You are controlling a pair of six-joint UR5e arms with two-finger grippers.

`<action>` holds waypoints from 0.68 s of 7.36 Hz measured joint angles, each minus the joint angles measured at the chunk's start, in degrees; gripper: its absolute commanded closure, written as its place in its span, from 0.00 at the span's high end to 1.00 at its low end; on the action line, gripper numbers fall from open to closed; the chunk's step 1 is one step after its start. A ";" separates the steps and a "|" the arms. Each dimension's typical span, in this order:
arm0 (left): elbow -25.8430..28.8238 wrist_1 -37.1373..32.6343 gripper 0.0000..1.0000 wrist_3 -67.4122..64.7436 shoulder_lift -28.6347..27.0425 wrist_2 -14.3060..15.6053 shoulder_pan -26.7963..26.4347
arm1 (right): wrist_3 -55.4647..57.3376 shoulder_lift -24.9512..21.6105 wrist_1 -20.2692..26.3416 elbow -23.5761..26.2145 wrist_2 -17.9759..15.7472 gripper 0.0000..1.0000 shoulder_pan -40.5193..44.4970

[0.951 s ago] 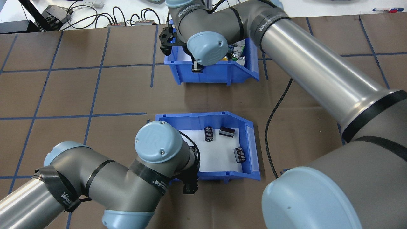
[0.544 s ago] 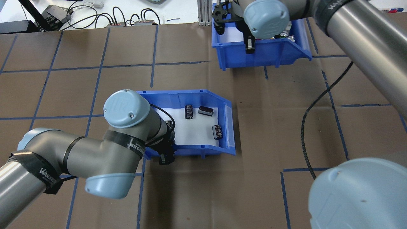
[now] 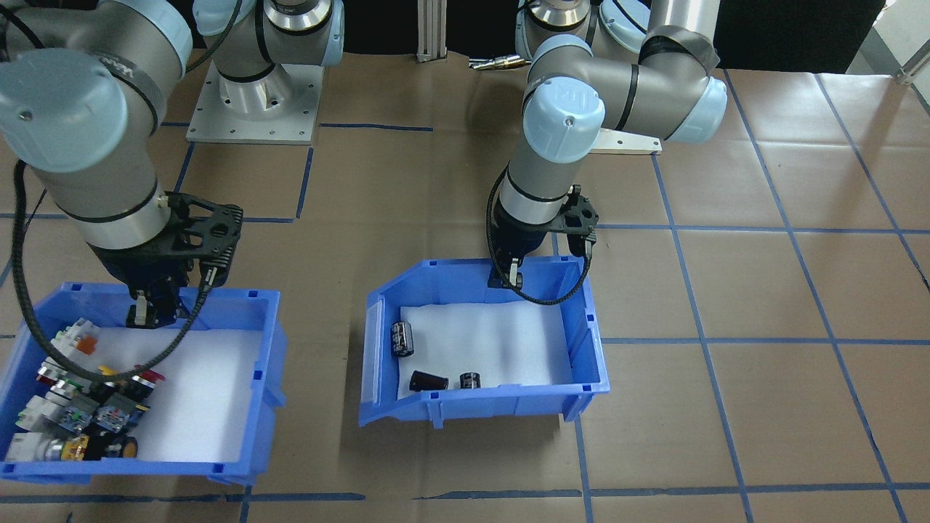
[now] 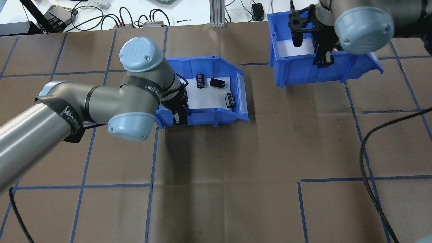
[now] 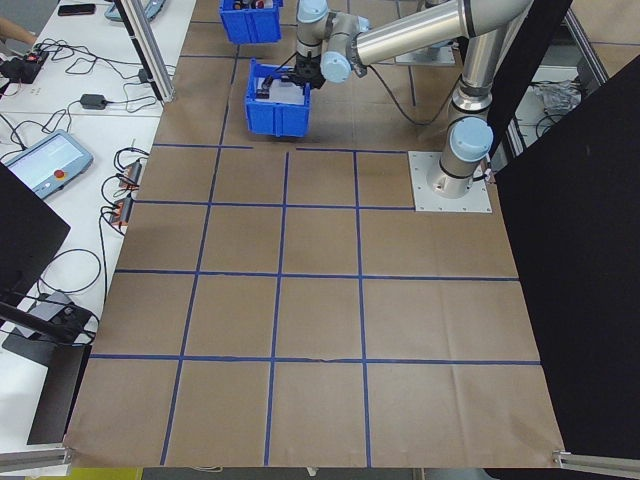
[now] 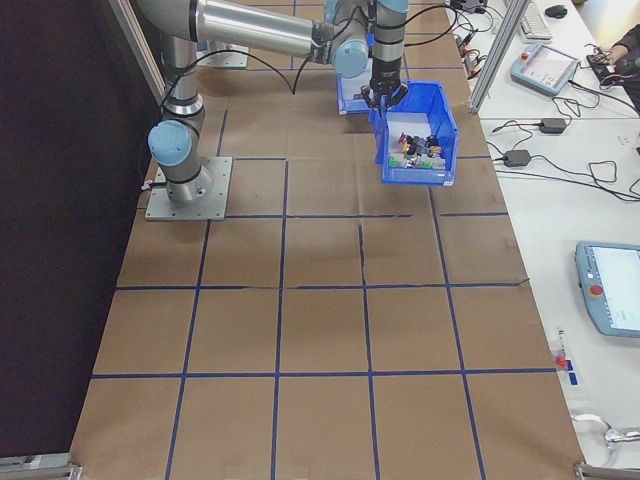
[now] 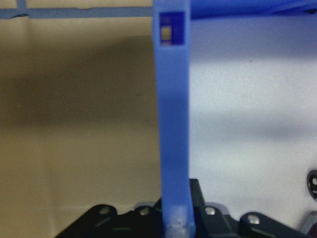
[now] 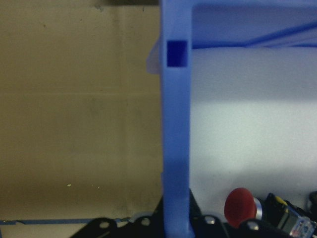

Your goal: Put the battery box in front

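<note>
Blue plastic open-top battery box [image 4: 216, 113] clamped by left gripper [image 4: 176, 118]

Pinched on near wall — long axis left-right; right gripper [image 4: 323, 60] closed on far switch bin [image 4: 303, 72].

The left arm is stretched forward with its wrist turned down, and the left gripper [image 4: 178, 116] is clamped with its jaws astride a thin blue wall. The right arm is reached further out, and the right gripper [image 4: 323, 60] is likewise clamped over a blue wall.
</note>
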 measured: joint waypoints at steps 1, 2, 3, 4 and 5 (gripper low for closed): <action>4.86 0.06 0.01 -0.07 -4.23 -0.32 -0.21 | -3.24 -3.46 -0.54 4.03 1.28 0.00 -2.72; 9.01 0.22 0.03 -0.27 -7.96 -0.57 -0.60 | -5.29 -6.77 -1.12 8.09 2.74 0.00 -5.16; 12.64 0.46 0.04 -0.82 -11.11 -1.24 -1.16 | -6.29 -10.06 -2.00 12.37 4.31 0.00 -7.29; 15.90 0.60 0.09 -1.98 -13.71 -2.44 -1.93 | -6.97 -12.88 -3.41 16.18 5.27 0.00 -8.79; 18.84 0.63 0.42 -3.51 -15.91 -3.25 -2.95 | -7.66 -14.75 -4.92 19.11 5.66 0.00 -9.74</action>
